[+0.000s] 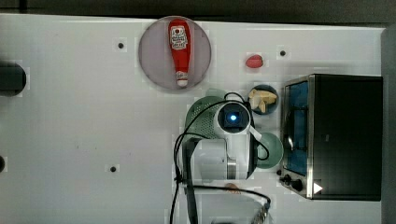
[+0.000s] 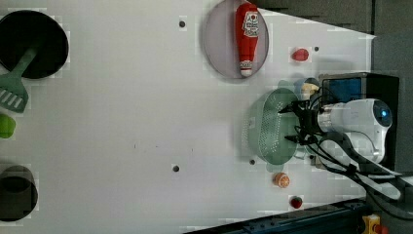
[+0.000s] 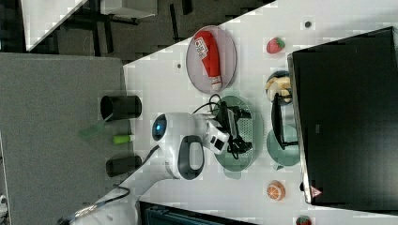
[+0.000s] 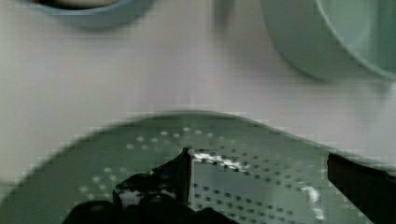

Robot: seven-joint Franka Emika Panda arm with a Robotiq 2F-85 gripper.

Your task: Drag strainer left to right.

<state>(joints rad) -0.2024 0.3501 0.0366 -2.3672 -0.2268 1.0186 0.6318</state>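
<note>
The pale green strainer [image 2: 269, 127] is seen on the white table [image 2: 122, 122], close to the black toaster oven [image 1: 343, 135], with the arm's gripper [image 2: 290, 125] poised directly over its bowl. In the left view the two black fingers [image 2: 287, 109] are shown spread wide apart above the perforated interior, with nothing caught between them; in the wrist view the same fingers [image 4: 180, 175] are framed against the rows of tiny holes, the far rim of the strainer curving just beyond them. From the top view the gripper is masked by the white wrist, and only an arc of the strainer [image 1: 201, 116] is exposed at the top view's left of the arm. The right view sets the strainer [image 3: 237, 136] between the arm and a mint-green mug [image 3: 281, 147] beside the oven. A ketchup bottle [image 1: 180, 50] lying on a lilac plate [image 1: 152, 53] is visible in the top view, close to the strainer. A dark pan [image 2: 31, 44] with a green spatula [image 2: 14, 90] is recorded at the left view's far left.
</note>
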